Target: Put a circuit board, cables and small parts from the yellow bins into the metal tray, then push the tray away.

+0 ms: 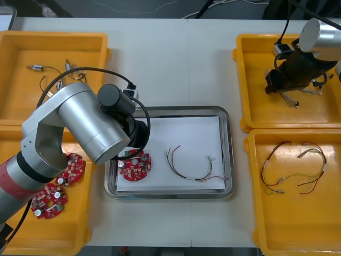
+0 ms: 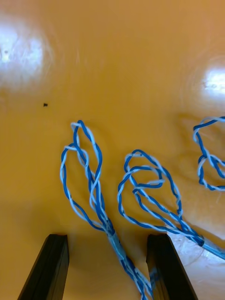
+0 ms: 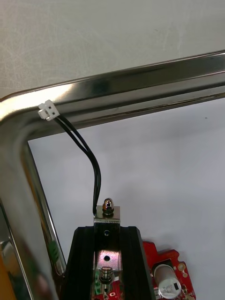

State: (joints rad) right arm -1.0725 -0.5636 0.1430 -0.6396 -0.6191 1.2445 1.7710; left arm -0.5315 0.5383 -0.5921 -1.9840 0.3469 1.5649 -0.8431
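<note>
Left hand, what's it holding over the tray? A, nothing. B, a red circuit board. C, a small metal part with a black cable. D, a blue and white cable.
C: the left hand is shut on a small metal part, its black cable trailing onto the metal tray rim.

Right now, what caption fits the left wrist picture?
Left gripper holds a small metal part with a black cable over the metal tray, beside a circuit board.
</note>
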